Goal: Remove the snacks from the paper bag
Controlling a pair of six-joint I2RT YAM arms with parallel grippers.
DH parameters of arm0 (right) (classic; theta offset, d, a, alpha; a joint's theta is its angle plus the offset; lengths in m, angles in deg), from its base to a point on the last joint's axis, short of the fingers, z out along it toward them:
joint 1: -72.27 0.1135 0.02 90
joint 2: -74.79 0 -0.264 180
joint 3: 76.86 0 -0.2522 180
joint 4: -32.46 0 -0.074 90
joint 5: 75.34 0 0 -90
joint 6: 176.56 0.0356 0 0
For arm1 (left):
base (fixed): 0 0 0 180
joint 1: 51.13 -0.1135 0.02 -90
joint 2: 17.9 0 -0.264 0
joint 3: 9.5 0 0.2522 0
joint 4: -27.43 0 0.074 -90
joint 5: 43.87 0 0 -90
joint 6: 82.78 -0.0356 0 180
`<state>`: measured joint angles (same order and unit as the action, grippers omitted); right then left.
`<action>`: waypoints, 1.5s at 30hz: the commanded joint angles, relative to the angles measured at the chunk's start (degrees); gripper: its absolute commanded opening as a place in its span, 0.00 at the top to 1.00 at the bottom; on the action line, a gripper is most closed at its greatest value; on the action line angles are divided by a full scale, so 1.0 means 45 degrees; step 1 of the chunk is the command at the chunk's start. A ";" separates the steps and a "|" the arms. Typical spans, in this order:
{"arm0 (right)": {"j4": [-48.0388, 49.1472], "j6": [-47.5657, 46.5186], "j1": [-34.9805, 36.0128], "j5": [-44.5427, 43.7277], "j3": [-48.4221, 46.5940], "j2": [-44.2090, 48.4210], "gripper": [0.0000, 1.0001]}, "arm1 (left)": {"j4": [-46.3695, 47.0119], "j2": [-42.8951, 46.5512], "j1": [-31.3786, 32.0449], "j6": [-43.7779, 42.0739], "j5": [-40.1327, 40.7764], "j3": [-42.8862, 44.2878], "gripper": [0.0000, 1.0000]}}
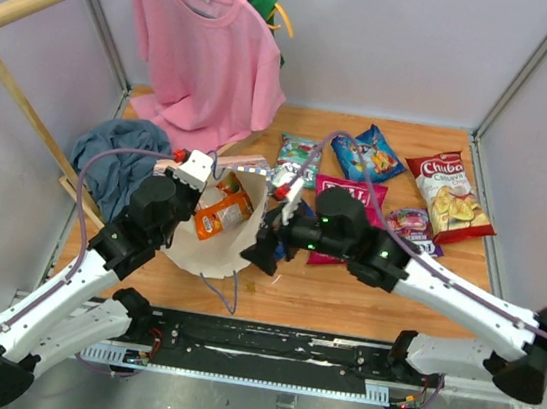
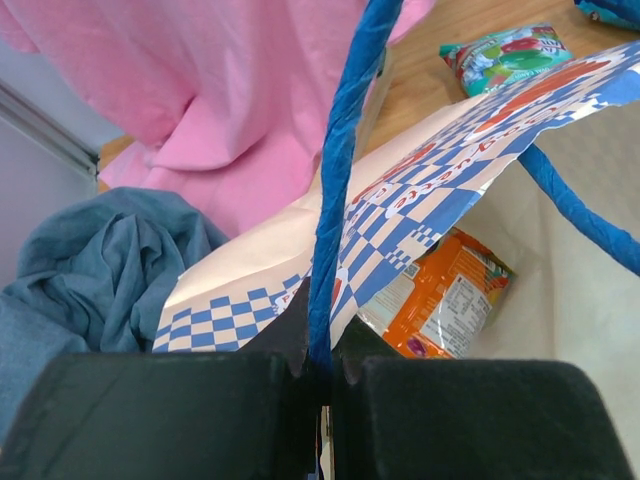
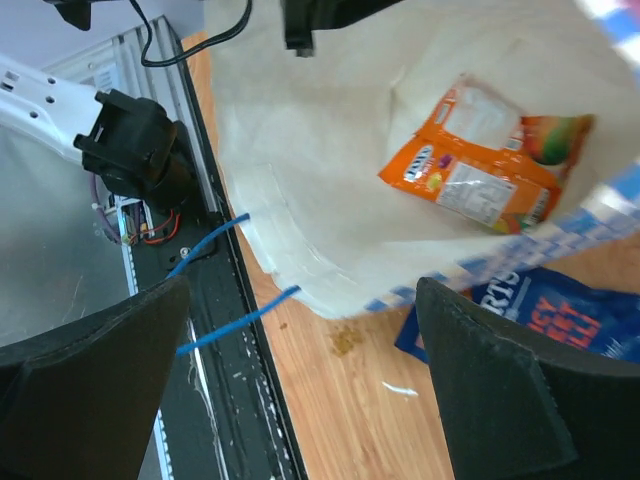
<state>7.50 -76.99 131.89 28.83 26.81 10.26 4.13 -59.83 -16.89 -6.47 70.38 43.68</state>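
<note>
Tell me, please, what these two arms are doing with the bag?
The left gripper has its fingers shut on the blue cord handle of the paper bag. The right gripper hangs open at the bag's mouth, above an orange packet lying inside. Chiba chips, a blue bag and a teal packet lie on the table beyond.

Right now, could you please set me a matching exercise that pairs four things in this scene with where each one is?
Things:
1. orange packet
2. Chiba chips
3. blue-grey cloth
4. blue cord handle

Places:
A. pinched in the left gripper
B. inside the paper bag
C. near the right edge of the table
D. beside the paper bag, on the robot's left

Pairs: 1-B, 2-C, 3-D, 4-A.
</note>
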 commanded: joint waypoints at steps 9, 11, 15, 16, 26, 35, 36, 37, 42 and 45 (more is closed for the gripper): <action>0.4603 0.1712 0.1753 -0.1728 -0.1601 -0.4740 0.07 | 0.0729 -0.0021 -0.0079 0.0190 0.0021 -0.0061 0.99; 0.4937 0.2183 0.1752 -0.2250 -0.1605 -0.5286 0.09 | 0.0716 -0.0003 -0.0088 0.0224 -0.0020 -0.0069 1.00; 0.4859 0.2851 0.1771 -0.2722 -0.1894 -0.6162 0.14 | 0.0695 0.0024 -0.0087 0.0299 -0.0095 -0.0077 0.99; 0.4785 0.2953 0.1772 -0.2879 -0.1934 -0.6301 0.15 | 0.0682 0.0007 -0.0089 0.0320 -0.0123 -0.0057 1.00; 0.2645 0.3247 0.1694 -0.6420 -0.3060 -0.7924 0.09 | 0.0536 -0.0148 -0.0088 0.0362 -0.0309 0.0057 0.99; 0.1810 0.4442 0.1694 -0.7377 -0.3362 -0.9097 0.08 | 0.0307 -0.0284 -0.0089 0.0449 -0.0138 0.0188 0.99; 0.2089 0.4492 0.1711 -0.7397 -0.3033 -0.8987 0.08 | 0.0289 -0.0293 -0.0089 0.0455 -0.0072 0.0200 0.99; 0.2390 0.4469 0.1740 -0.7375 -0.2681 -0.8873 0.08 | 0.0282 -0.0318 -0.0087 0.0464 0.0039 0.0224 0.99; 0.3714 0.3559 0.2211 -0.7076 -0.1469 -0.8415 0.09 | -0.0076 -0.0814 -0.0109 0.0663 0.0461 0.0462 0.99; 0.3269 0.3050 0.2667 -0.7438 -0.1807 -0.8786 0.10 | -0.0282 -0.1033 -0.0156 0.0821 0.0570 0.0615 0.99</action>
<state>23.85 -60.16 141.18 -0.59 18.40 -27.86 2.92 -63.85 -17.66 -4.94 72.02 43.81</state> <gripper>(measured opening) 0.911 0.024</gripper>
